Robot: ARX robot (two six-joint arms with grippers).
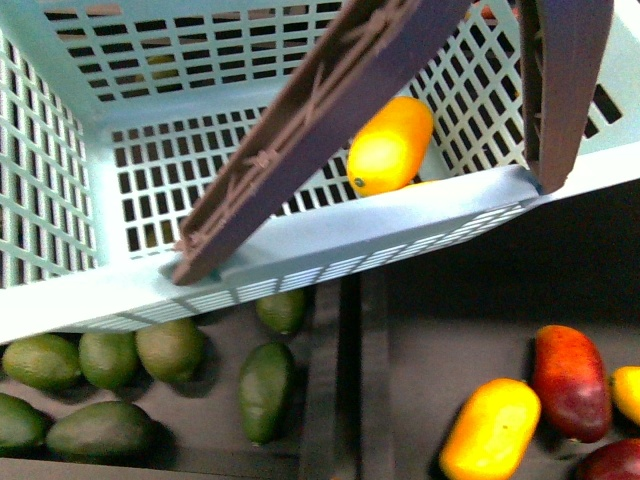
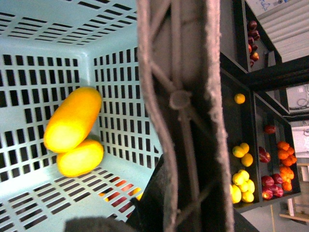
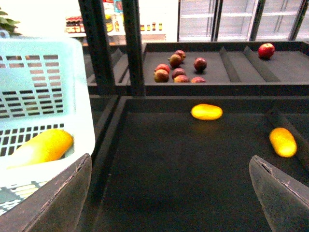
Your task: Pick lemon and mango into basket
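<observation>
Inside the basket (image 2: 43,29), mango (image 2: 72,120) half-hiding lemon (image 2: 81,158); right tool (image 3: 169,193) apart, left tool's state untellable.

Two of the three views look closely at the basket (image 1: 300,250).

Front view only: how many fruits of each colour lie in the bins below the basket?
Green fruits: 7
Yellow-orange fruits: 2, one cut off by the picture's edge
Dark red fruits: 2
Total: 11
</observation>
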